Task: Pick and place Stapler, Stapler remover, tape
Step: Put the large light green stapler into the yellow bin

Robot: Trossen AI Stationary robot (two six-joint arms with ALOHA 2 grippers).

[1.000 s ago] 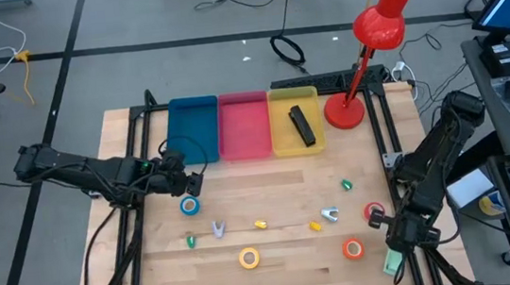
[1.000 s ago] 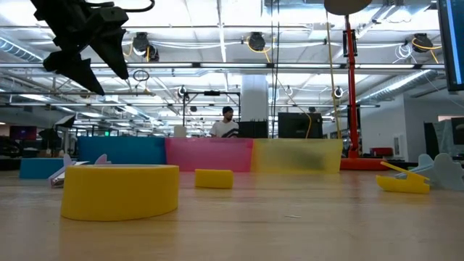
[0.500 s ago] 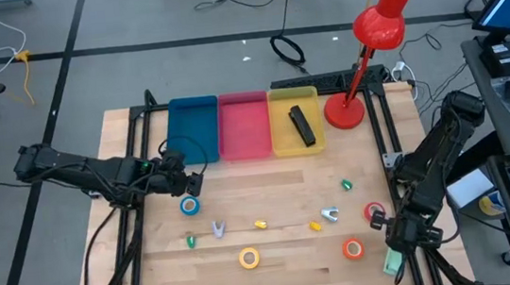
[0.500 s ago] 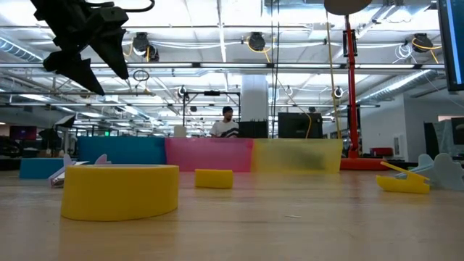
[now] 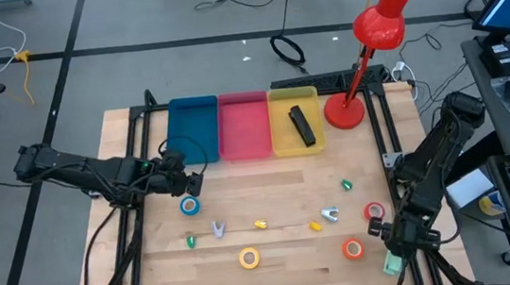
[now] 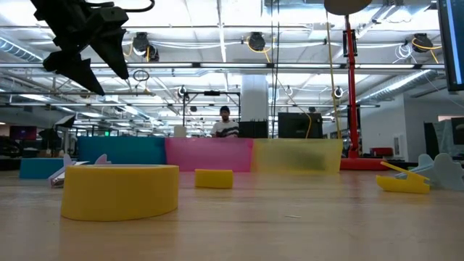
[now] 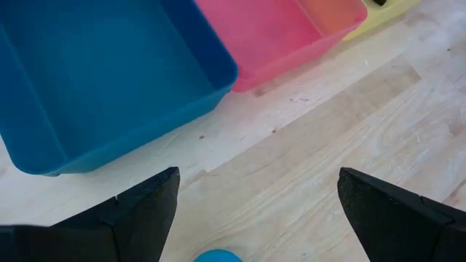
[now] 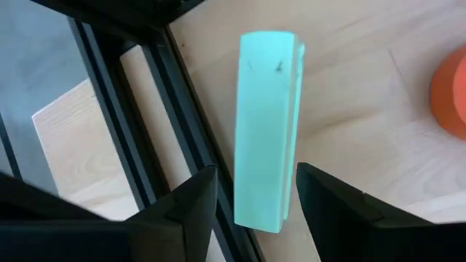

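Note:
A mint-green stapler (image 8: 266,124) lies flat on the table's near right corner (image 5: 393,263), beside the black frame rail. My right gripper (image 8: 256,207) is open over its end, one finger on each long side. A black stapler (image 5: 302,125) lies in the yellow bin. Tape rolls lie flat on the wood: blue (image 5: 189,205), yellow (image 5: 249,257), orange-red (image 5: 353,248) and red (image 5: 374,211). Two silvery stapler removers (image 5: 218,228) (image 5: 329,214) lie between them. My left gripper (image 5: 197,182) hangs open above the table, just beyond the blue tape (image 7: 218,256). My right gripper comes down over the mint stapler's end from above, its fingers along the two long sides. One finger (image 8: 193,211) stands clear of the stapler. The other finger (image 8: 328,207) sits at the stapler's edge (image 8: 297,175); whether it touches, I cannot tell. The stapler rests flat on the table.
Blue (image 5: 193,130), pink (image 5: 245,125) and yellow (image 5: 298,143) bins stand in a row at the far edge, with a red desk lamp (image 5: 346,109) to their right. Small yellow and green pieces (image 5: 260,224) (image 5: 346,185) lie on the wood. Black frame rails (image 8: 156,87) run along the table's sides.
My right gripper has edged a little toward the table's near edge over the mint stapler, which has stayed where it was.

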